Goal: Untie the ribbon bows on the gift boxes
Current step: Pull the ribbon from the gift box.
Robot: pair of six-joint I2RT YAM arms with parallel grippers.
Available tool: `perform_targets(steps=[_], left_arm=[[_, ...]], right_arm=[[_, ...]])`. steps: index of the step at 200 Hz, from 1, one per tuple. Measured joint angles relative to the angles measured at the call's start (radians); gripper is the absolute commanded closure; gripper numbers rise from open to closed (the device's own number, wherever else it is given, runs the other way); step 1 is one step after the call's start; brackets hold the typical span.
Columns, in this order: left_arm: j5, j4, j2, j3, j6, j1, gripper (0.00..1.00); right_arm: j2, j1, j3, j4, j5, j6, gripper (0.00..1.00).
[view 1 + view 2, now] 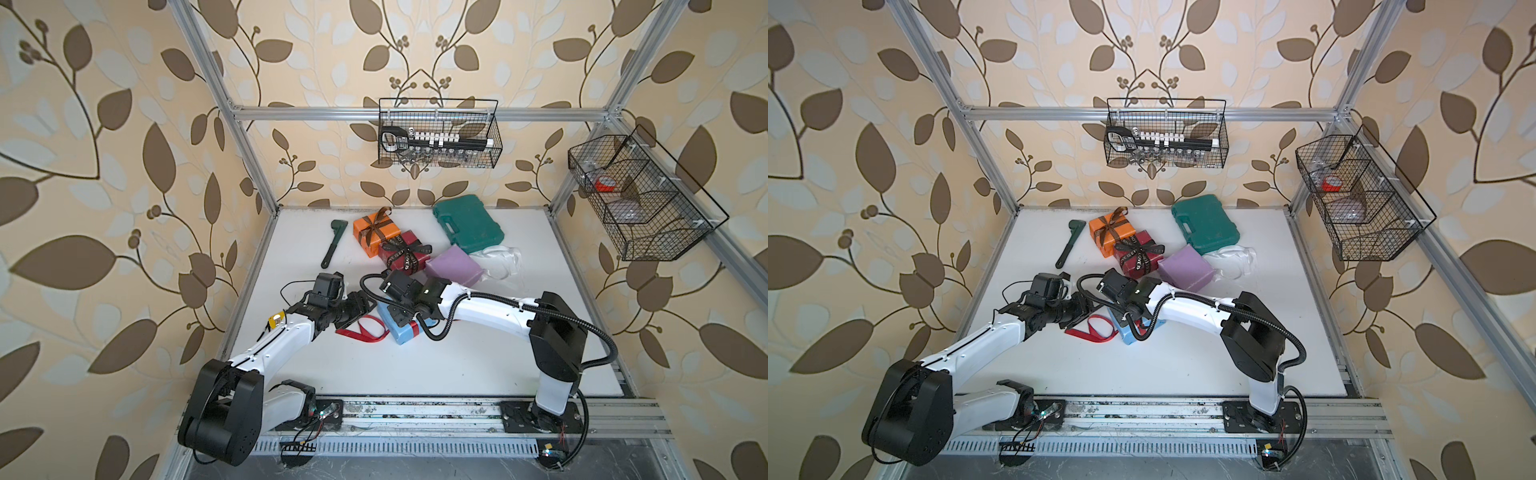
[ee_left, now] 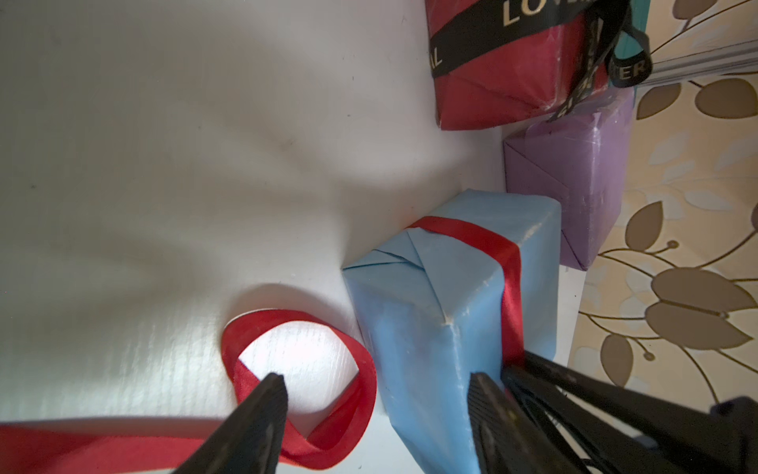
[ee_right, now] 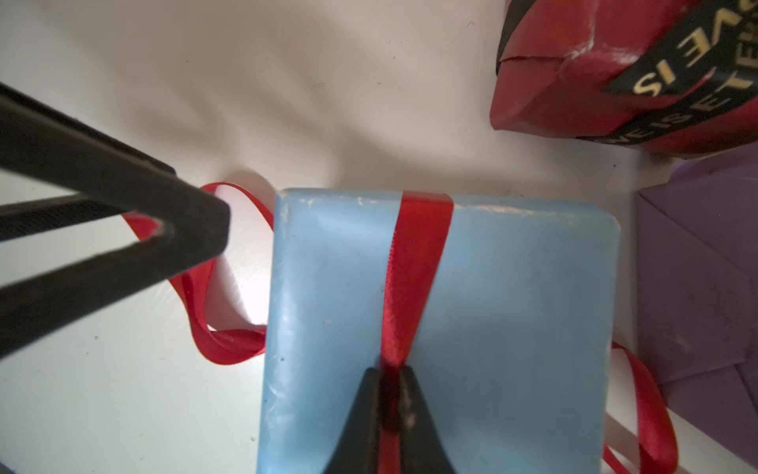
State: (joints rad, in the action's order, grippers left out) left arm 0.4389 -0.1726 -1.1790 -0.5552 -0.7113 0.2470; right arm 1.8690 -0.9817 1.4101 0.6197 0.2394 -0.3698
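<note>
The light blue gift box lies at mid-table with a red ribbon wrapped round it. Loose loops of the ribbon trail on the table. My right gripper is shut on the ribbon on top of the box. My left gripper is open, one finger over the ribbon loop and the other at the end of the box. The orange box has a brown bow and the dark red box a black lettered bow. The lilac box shows no ribbon.
A white ribbon lies loose beside the lilac box. A green tool case stands at the back right and a green wrench at the back left. Wire baskets hang on the frame.
</note>
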Motion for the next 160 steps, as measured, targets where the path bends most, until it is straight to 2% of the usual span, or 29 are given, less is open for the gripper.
perform_targets(steps=[47,68,106,160], left_arm=[[0.004,0.000,0.002,0.000,0.000,0.000,0.28],[0.026,0.000,0.014,-0.001,0.002,0.000,0.28],[0.060,-0.011,0.028,-0.034,0.020,0.003,0.27],[0.060,-0.008,-0.013,-0.066,0.032,0.065,0.25]], right_arm=[[-0.002,0.019,0.005,-0.002,-0.054,0.003,1.00],[-0.011,0.071,0.002,-0.027,-0.190,-0.012,1.00],[-0.060,0.202,-0.056,-0.147,-0.513,-0.093,1.00],[-0.135,0.234,-0.097,-0.296,-0.741,-0.192,1.00]])
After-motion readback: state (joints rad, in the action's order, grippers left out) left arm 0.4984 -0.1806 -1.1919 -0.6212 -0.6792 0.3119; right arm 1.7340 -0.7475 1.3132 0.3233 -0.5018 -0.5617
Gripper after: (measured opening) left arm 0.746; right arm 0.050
